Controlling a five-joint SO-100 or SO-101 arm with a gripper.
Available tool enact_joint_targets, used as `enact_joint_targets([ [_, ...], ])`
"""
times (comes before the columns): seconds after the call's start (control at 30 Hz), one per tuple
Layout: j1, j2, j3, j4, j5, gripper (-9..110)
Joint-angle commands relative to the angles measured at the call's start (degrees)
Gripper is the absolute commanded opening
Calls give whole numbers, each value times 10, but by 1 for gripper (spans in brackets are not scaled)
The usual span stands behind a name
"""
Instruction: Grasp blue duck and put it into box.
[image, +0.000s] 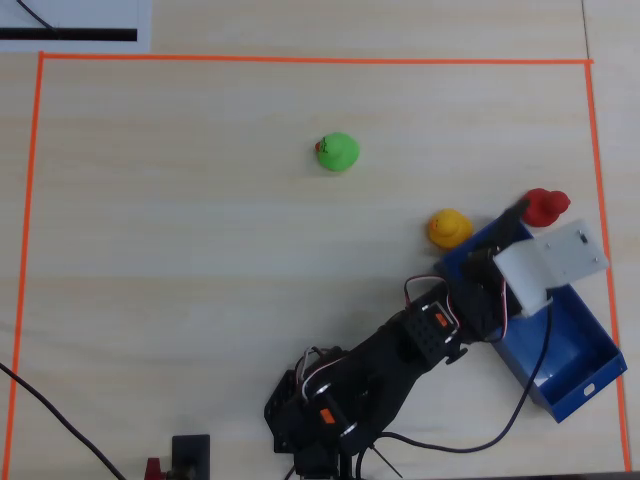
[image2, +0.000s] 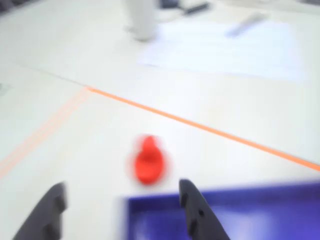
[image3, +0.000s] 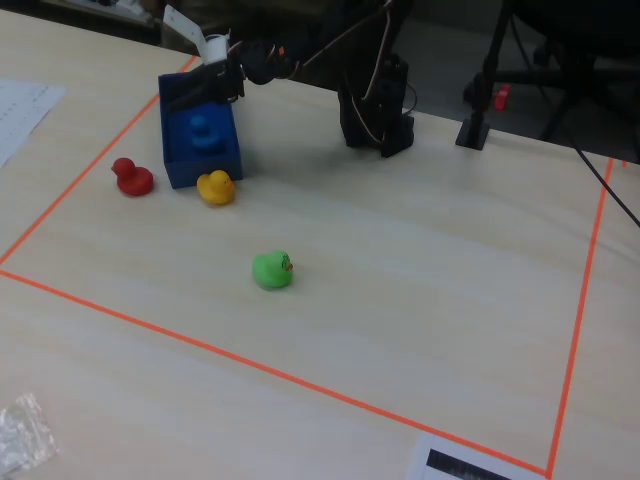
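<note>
The blue duck (image3: 205, 130) sits inside the dark-blue box (image3: 207, 163) in the fixed view. In the overhead view the arm hides it. The box (image: 565, 345) lies at the right edge of the orange-taped area. My gripper (image: 500, 232) hovers over the box's far end, open and empty. It also shows in the fixed view (image3: 226, 84). In the blurred wrist view the gripper (image2: 122, 202) has its jaws wide apart with nothing between them. One corner of the box (image2: 235, 215) is below them.
A red duck (image: 545, 207) (image2: 148, 161) (image3: 131, 177) and a yellow duck (image: 449, 228) (image3: 216, 187) stand just outside the box's far end. A green duck (image: 338, 152) (image3: 272, 270) stands mid-table. Orange tape (image: 300, 60) frames the work area.
</note>
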Motion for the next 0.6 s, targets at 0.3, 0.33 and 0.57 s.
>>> enact_joint_targets([
  [0.3,-434,427,30,561,120,29],
  [0.33,-461,450,45,584,131,29],
  [0.57,-567,566,206,652,178,27],
])
